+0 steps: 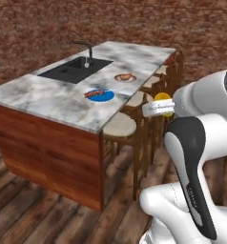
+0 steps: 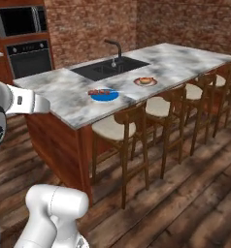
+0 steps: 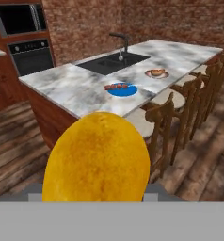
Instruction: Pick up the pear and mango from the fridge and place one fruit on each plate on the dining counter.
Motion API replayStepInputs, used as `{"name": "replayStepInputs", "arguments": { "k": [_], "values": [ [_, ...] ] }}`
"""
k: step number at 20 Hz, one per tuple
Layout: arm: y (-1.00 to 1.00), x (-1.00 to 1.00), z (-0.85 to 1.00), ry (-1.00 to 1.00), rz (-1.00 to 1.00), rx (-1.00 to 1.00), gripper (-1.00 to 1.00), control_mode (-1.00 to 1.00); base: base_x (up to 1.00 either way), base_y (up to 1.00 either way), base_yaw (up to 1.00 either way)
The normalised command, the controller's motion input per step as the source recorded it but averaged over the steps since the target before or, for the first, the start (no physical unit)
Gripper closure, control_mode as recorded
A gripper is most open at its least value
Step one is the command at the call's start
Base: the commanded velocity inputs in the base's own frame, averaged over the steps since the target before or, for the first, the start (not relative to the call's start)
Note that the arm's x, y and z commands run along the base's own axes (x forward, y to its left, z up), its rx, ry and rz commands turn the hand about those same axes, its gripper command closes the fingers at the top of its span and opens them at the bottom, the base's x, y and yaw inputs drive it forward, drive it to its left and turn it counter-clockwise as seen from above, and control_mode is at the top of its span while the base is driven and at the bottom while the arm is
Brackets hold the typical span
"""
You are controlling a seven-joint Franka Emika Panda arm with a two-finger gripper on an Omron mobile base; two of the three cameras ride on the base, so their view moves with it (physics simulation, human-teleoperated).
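Your hand (image 1: 164, 106) holds the mango (image 3: 97, 157) short of the surface (image 1: 53, 97), well clear of it. Stools (image 2: 118, 130) line the near edge, their backrests rising to the rim. Open marble lies around the blue plate (image 2: 104, 95) and rimmed plate (image 2: 145, 81); both already carry something. Sink (image 2: 110, 68) and faucet (image 2: 114, 47) sit beyond them.

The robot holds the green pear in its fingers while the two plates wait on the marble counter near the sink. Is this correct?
Not quite: the held fruit is the orange-yellow mango, not the pear, as the hand view shows. The blue plate and brown-rimmed plate do sit on the marble counter near the sink.
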Motion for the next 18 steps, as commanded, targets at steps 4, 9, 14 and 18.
{"name": "replayStepInputs", "arguments": {
  "k": [4, 9, 14, 18],
  "values": [
    [0.00, 0.00, 0.00, 0.00, 0.00, 0.00, 1.00, 1.00, 0.58, -1.00, 0.32],
    [0.00, 0.00, 0.00, 0.00, 0.00, 0.00, 1.00, 1.00, 0.97, -1.00, 0.34],
    [0.00, 0.00, 0.00, 0.00, 0.00, 0.00, 1.00, 1.00, 1.00, -1.00, 0.39],
    [0.00, 0.00, 0.00, 0.00, 0.00, 0.00, 1.00, 1.00, 0.99, -1.00, 0.41]
  ]
}}
